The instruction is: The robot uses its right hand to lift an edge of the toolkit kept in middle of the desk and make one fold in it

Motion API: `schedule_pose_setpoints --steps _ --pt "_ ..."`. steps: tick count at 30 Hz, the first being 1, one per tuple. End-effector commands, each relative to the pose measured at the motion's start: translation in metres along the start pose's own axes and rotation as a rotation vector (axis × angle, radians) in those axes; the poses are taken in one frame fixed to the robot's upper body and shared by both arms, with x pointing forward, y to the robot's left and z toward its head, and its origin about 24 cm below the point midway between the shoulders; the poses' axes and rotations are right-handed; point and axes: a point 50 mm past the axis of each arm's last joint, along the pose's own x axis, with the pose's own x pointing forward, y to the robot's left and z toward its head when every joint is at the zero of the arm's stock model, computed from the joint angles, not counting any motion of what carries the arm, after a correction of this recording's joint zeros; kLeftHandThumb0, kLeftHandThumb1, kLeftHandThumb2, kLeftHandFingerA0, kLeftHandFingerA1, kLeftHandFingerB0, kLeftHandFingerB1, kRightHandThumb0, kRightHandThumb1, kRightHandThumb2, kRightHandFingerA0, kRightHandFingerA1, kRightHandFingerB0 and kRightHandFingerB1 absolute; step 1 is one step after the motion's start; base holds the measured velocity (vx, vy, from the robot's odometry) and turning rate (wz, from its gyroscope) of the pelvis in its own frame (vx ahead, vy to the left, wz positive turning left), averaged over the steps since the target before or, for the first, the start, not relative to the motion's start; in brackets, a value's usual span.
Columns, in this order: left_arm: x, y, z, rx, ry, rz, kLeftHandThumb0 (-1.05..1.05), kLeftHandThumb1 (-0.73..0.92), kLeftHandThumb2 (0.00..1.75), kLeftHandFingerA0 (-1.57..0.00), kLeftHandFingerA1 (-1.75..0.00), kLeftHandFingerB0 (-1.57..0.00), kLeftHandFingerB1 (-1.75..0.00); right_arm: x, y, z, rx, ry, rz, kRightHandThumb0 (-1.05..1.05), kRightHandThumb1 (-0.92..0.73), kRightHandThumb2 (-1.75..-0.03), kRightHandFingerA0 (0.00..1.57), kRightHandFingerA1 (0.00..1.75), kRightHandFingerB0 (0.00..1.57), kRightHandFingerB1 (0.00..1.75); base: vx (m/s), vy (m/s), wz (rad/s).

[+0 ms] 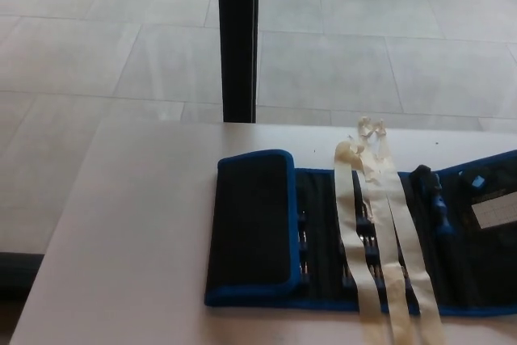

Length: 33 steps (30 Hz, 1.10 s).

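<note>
The toolkit (363, 240) is found lying on the desk (137, 224), with its left end panel (254, 228) already turned over onto the body, so one fold is judged made. Strips of pale tape (388, 240) are seen across the middle. Neither hand is in view, so no grasp state and no position relative to a hand can be recorded.

Toolkit (363, 240) lies on the desk (137, 240), reaching from mid-desk to the right picture edge, its left flap (252, 228) folded over onto the body, tape strips (388, 240) running front-to-back across its middle, a post (238, 38) standing on the floor (97, 46) behind the desk.
</note>
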Motion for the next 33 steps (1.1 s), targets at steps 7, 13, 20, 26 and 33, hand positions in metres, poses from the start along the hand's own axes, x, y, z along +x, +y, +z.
schedule_pose_setpoints --steps 7,13,20,26,33 --pt "0.003 0.046 0.007 -0.289 0.021 0.234 -0.48 0.51 0.55 -0.77 -0.93 -0.68 -0.59 0.000 -0.078 0.084 0.833 -0.179 -0.420 -0.59 -0.90 -0.61 0.00 1.51 0.00 0.53 0.00 0.000 0.00" --pt "0.002 0.048 0.004 -0.307 0.021 0.234 -0.46 0.51 0.56 -0.75 -0.88 -0.67 -0.59 -0.007 -0.082 0.137 1.046 -0.290 -0.439 -0.57 -0.81 -0.61 0.55 1.70 0.40 0.92 0.00 0.000 0.00" --pt "0.002 0.048 0.005 -0.314 0.022 0.242 -0.45 0.50 0.55 -0.75 -0.83 -0.74 -0.63 -0.029 -0.048 0.204 1.082 -0.551 -0.140 -0.63 -0.82 -0.64 0.35 0.73 0.21 0.55 0.00 0.000 0.00" --pt "0.003 0.047 0.007 -0.335 0.018 0.243 -0.46 0.50 0.55 -0.75 -0.86 -0.71 -0.61 -0.050 -0.002 0.221 0.937 -0.650 0.269 -0.74 -0.64 -0.96 0.23 0.64 0.17 0.58 0.00 0.000 0.01" --pt "0.003 0.050 0.006 -0.331 0.021 0.248 -0.45 0.51 0.55 -0.78 -0.87 -0.68 -0.60 -0.063 0.055 0.198 0.690 -0.470 0.528 -0.36 -0.60 -1.13 0.00 0.49 0.01 0.50 0.00 0.000 0.00"
